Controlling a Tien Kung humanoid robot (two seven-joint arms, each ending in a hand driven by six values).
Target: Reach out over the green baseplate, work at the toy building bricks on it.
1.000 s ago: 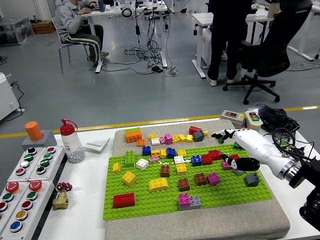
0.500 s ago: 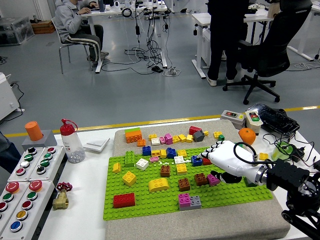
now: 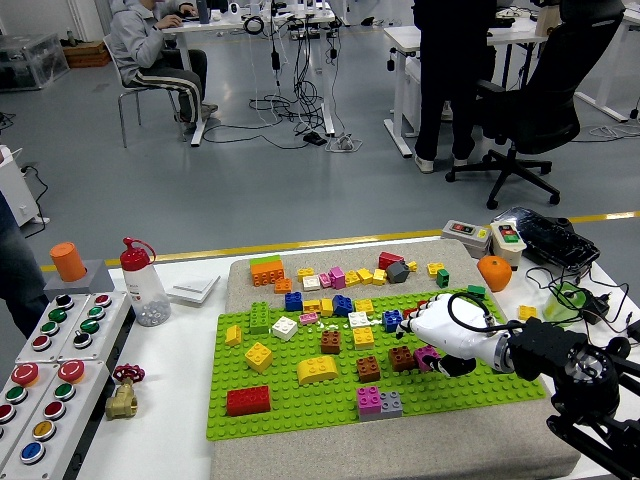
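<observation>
I see the white table (image 3: 190, 400) filling the lower frame, with a grey mat (image 3: 400, 455) on it and the green baseplate (image 3: 330, 400) lying on the mat at table centre. My right arm (image 3: 570, 375) comes in from about 4 o'clock; its white hand (image 3: 445, 335) sits low over the baseplate's right part, at 3 o'clock from the plate's middle. The fingers curl down around a pink brick (image 3: 428, 357) and a brown brick (image 3: 402, 357), but I cannot tell whether they clamp either one. Loose bricks cover the plate: a red brick (image 3: 247, 400) at 8 o'clock, a yellow arch (image 3: 317, 369) near centre, a pink-and-grey pair (image 3: 379, 402) at 5 o'clock. A button panel (image 3: 45, 385) lies at 9 o'clock, a bottle (image 3: 145, 285) at 10 o'clock, an orange ball (image 3: 494, 272) at 2 o'clock.
</observation>
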